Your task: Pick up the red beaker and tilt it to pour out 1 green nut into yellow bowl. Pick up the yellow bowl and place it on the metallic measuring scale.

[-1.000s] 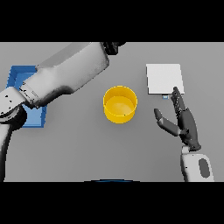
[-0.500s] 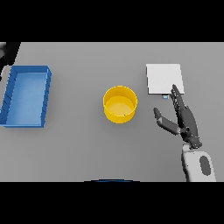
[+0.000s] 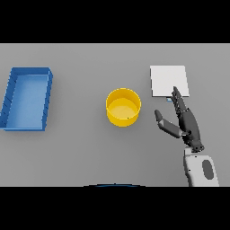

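nearest the lower edge, the right hand (image 3: pixel 186 122) comes up from the right side on its white forearm, fingers straight and laid close together pointing away up the table, the thumb splayed out to the left toward the middle; it holds nothing. that flat, thumb-out pose looks like a hand readied to close round something from the side, and the nearest candidate is the yellow bowl (image 3: pixel 123 107), which stands upright near the table's centre, a little to the left of the thumb and apart from it. the bowl sits in the open with room on every side, which should make a side grasp easy. whether a green nut already lies inside i cannot tell: the inside reads as plain yellow, with nothing green showing. no red beaker shows anywhere, so the pouring step cannot be checked here, and the step in hand seems to be the beaker's pick-up by the left hand, out of view. just beyond the fingertips, and partly overlapped by them, lies the metallic measuring scale (image 3: pixel 167 81), a pale flat square on the right side, close to the bowl, so the carry would be short. far off to the left, well apart from everything else, a blue tray (image 3: pixel 28 124) lies with nothing visible inside it. the left hand shows nowhere. the grey table (image 3: pixel 85 152) carries all of these.
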Robot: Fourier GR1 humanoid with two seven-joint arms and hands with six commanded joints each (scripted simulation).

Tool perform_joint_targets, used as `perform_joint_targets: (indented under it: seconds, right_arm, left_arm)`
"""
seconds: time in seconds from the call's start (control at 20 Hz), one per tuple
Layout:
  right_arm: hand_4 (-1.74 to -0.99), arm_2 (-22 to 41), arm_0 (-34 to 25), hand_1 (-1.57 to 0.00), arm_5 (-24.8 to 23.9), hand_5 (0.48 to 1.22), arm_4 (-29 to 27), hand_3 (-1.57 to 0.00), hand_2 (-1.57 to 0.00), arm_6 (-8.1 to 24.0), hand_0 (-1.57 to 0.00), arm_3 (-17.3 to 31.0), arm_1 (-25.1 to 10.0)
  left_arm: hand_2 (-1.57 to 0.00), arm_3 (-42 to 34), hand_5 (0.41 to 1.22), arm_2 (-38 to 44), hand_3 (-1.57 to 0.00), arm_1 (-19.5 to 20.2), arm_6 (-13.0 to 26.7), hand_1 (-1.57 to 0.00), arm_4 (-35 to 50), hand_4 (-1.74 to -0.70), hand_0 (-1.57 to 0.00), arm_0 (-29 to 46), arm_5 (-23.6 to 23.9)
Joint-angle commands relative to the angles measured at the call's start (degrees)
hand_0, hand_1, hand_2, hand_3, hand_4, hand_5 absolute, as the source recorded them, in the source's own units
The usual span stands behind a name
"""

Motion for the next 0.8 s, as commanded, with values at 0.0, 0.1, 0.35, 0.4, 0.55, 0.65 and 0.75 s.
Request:
perform_joint_targets:
  seconds: [0.0,0.1,0.35,0.4,0.55,0.65,0.75]
  right_arm:
    - [-1.278,-0.12,-0.26,0.0,-0.13,0.659,0.38,0.0,0.0,-0.77,0.0,0.39,-0.33]
    - [-1.293,-0.04,0.04,0.0,-0.09,0.667,1.07,0.0,0.0,-1.8,0.0,0.71,-0.96]
    - [-1.302,0.4,0.23,0.0,0.28,0.693,1.53,0.0,0.0,-2.69,0.0,1.27,-1.13]
    - [-1.304,0.24,0.05,0.0,0.37,0.7,1.25,0.0,0.0,-2.8,0.0,1.1,-1.22]
    - [-1.309,-0.04,0.5,0.0,0.29,0.716,1.21,0.0,0.0,-3.21,0.0,0.83,-1.66]
    - [-1.315,-0.14,0.11,0.0,0.33,0.722,1.43,0.0,0.0,-3.0,0.0,1.26,-1.98]
    - [-1.327,0.28,0.35,0.0,0.18,0.724,2.13,0.0,0.0,-2.94,0.0,0.96,-2.11]
  left_arm:
    - [-1.57,-0.59,1.221,0.96,-1.49,0.05,1.52,-1.57,2.35,-1.74,-1.57,2.34,0.64]
    - [-1.57,-2.56,1.221,2.14,-1.44,0.47,2.98,-1.57,6.44,-1.74,-1.57,7.13,3.15]
    - [-1.57,-9.94,1.221,3.94,-1.49,1.74,8.33,-1.57,15.12,-1.74,-1.57,18.05,9.31]
    - [-1.57,-11.69,1.221,3.54,-1.51,2.23,9.78,-1.57,15.87,-1.74,-1.57,19.61,10.39]
    - [-1.57,-20.29,1.221,2.29,-1.45,5.45,12.03,-1.57,17.85,-1.74,-1.57,25.7,14.25]
    - [-1.57,-26.92,1.221,1.43,-1.39,7.3,14.56,-1.57,19.36,-1.74,-1.57,29.45,16.76]
    - [-1.57,-31.55,1.221,0.54,-1.34,8.39,16.12,-1.57,20.7,-1.74,-1.57,32.54,19.18]
